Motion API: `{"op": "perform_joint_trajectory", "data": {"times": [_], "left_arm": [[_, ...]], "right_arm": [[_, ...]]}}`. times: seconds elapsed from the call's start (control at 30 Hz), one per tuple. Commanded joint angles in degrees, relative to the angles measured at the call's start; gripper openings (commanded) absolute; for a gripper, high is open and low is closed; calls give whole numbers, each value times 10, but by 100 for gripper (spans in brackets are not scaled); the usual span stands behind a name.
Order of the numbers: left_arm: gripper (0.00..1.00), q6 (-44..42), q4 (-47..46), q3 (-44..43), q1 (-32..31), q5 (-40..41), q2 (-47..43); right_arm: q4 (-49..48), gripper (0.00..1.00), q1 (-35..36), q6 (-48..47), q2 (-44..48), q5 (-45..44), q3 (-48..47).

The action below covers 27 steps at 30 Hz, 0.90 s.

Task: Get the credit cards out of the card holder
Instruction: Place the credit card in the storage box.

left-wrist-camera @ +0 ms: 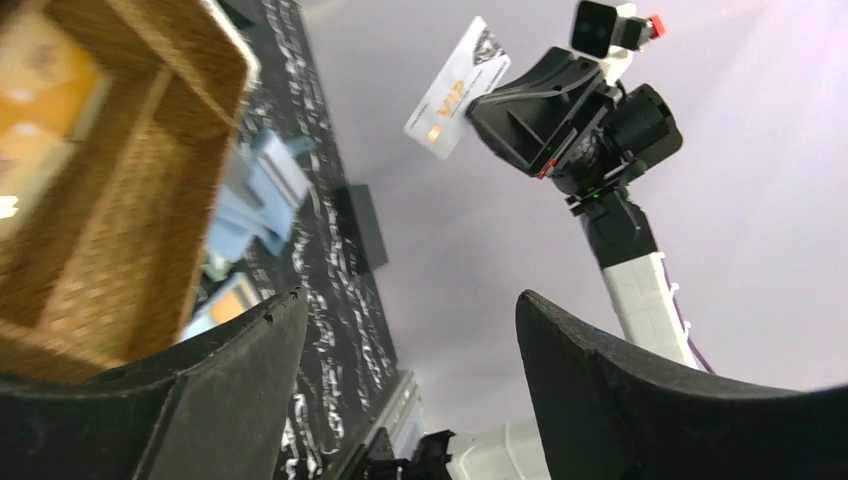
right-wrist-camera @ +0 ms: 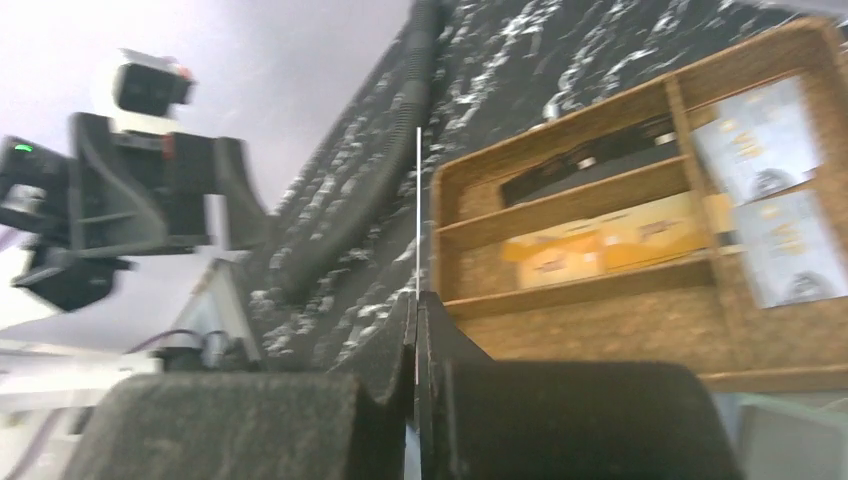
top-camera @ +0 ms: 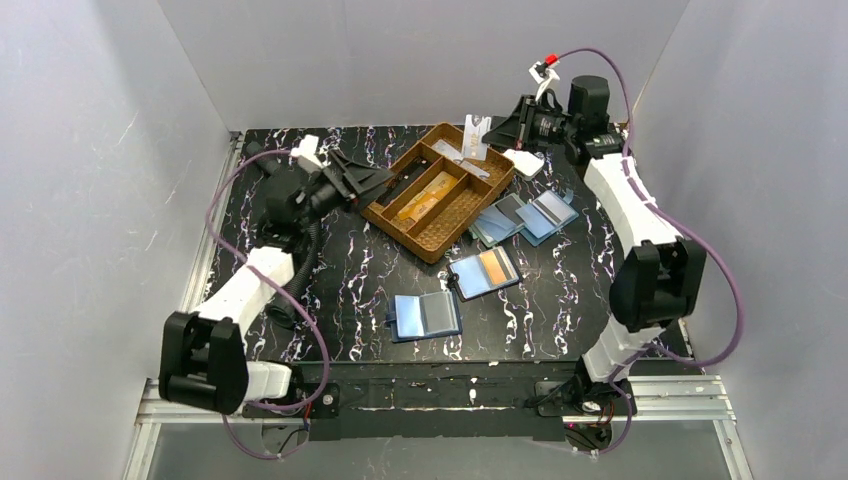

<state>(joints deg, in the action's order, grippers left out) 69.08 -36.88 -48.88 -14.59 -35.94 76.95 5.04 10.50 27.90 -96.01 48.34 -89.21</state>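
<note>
Fingers of the right gripper are pressed together on a white card, which the right wrist view shows edge-on as a thin pale line rising from between them. From the left wrist view the card is tilted in the air, with an orange chip mark and the letters VIP on its face. From above, it hangs over the far corner of the brown tray, clear of the black marbled table.

The left gripper stands wide open with nothing between its fingers. It sits just beside the tray's left edge, pointing across it toward the right arm.

Inside the tray, yellow-orange cards lie in the middle compartment, silver-grey cards in the end compartment, and a black card in the narrow compartment at the far side.

Nearer the arm bases, an open holder lies flat on the table with an orange card in its right half. A second holder lies open near it, showing only blue-grey panels. A pile of holders rests just beside the tray's right edge, below the right arm's wrist
</note>
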Motion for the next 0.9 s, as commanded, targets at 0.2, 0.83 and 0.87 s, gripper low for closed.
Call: {"op": "perform_joint_trajectory", "data": {"times": [0.2, 0.83, 0.87], "left_arm": [[95, -292, 421, -31, 77, 56, -161], [98, -331, 483, -28, 79, 87, -210], [98, -330, 485, -29, 79, 86, -209]], "right_arm": [[214, 1, 4, -388, -188, -108, -253], [384, 1, 24, -582, -373, -189, -438], [387, 1, 26, -586, -377, -192, -437]]}}
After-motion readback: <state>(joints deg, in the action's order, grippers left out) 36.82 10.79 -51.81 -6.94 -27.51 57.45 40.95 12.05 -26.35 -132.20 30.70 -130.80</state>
